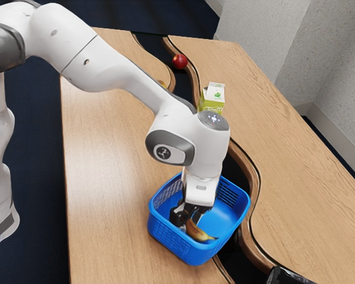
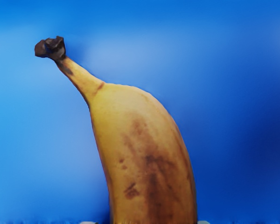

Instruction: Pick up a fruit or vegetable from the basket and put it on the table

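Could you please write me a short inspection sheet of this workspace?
Surface: light wooden table with a dark, curving channel.
Job's things: blue basket, upright; banana inside it, yellow with brown patches and a dark stem end.
Clutter: red round fruit by the channel; green-and-white carton, upright; small yellow thing, mostly behind the arm, not identifiable; black object at the exterior view's lower edge, cut off.
Grippers: black end effector, lowered into the basket at the banana; whether it has a grip cannot be told.
Cables: nothing seen.
Surroundings: dark blue floor; pale speckled wall.
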